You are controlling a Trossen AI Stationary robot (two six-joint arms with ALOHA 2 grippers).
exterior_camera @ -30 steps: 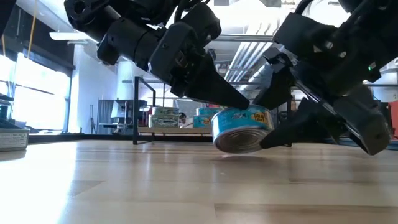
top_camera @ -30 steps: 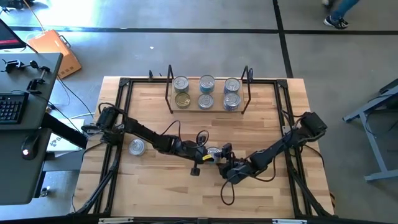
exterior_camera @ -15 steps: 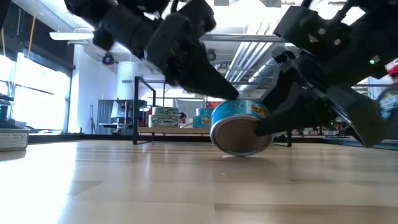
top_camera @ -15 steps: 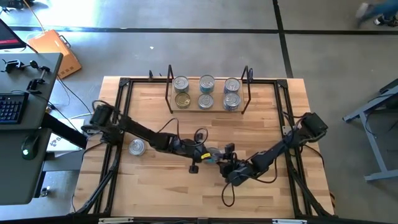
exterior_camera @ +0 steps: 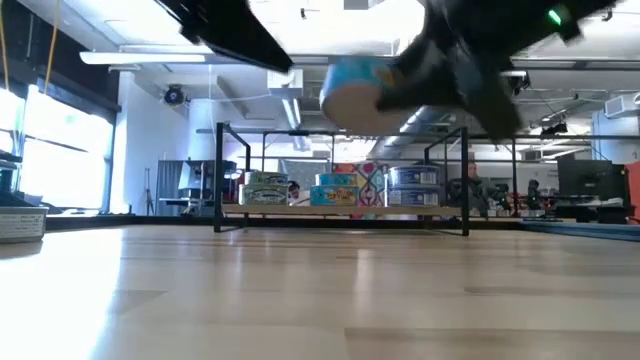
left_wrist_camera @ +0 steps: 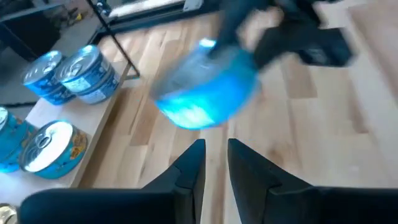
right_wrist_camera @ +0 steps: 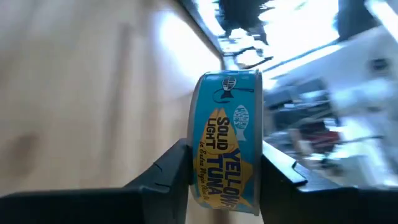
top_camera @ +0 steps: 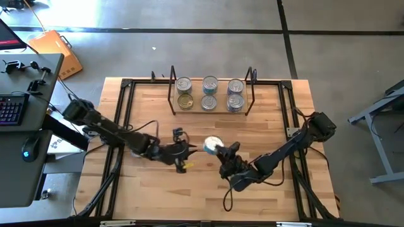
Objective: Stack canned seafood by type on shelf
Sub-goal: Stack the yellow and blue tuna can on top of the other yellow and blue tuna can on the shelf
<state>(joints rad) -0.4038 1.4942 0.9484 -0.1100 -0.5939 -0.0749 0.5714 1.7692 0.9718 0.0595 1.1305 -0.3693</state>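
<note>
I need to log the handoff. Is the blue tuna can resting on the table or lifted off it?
Lifted. The blue tuna can sits clamped between the right end effector fingers, and the low view shows it hanging clear above the table.

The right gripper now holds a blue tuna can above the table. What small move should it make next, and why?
Probably carry the can toward the shelf. The right gripper is shut on it, lifted clear of the table, and the left gripper is off it. The shelf holds other cans, so it likely needs turning flat first.

Keyboard (top_camera: 9, 108) and orange box (top_camera: 58, 50) nearby.
</note>
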